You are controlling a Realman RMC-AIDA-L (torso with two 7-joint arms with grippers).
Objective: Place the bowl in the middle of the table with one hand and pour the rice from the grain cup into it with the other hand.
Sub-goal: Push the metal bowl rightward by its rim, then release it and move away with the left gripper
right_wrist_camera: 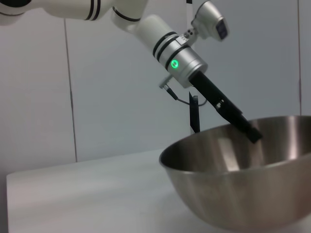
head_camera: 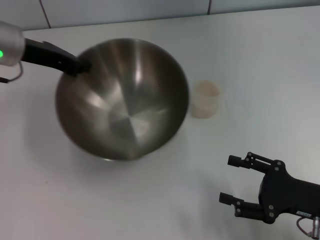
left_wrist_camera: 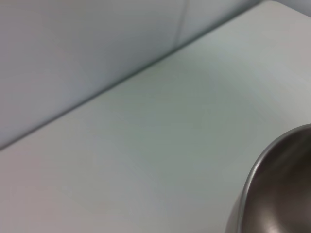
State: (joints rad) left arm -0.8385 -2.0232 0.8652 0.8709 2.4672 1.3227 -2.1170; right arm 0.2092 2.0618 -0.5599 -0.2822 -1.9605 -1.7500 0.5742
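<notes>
The steel bowl (head_camera: 122, 100) is left of the table's middle and is about level, its opening facing up. My left gripper (head_camera: 82, 65) is shut on its far-left rim. The right wrist view shows that gripper (right_wrist_camera: 250, 132) with one finger inside the bowl (right_wrist_camera: 243, 194) and the other outside the wall. The bowl's rim also shows in the left wrist view (left_wrist_camera: 277, 194). The grain cup (head_camera: 206, 99) stands upright just right of the bowl, with pale rice (head_camera: 206, 90) in it. My right gripper (head_camera: 226, 179) is open and empty at the front right, apart from the cup.
The white table (head_camera: 260, 55) meets a pale panelled wall (head_camera: 125, 10) at the back. Bare tabletop lies between the cup and my right gripper and along the front left.
</notes>
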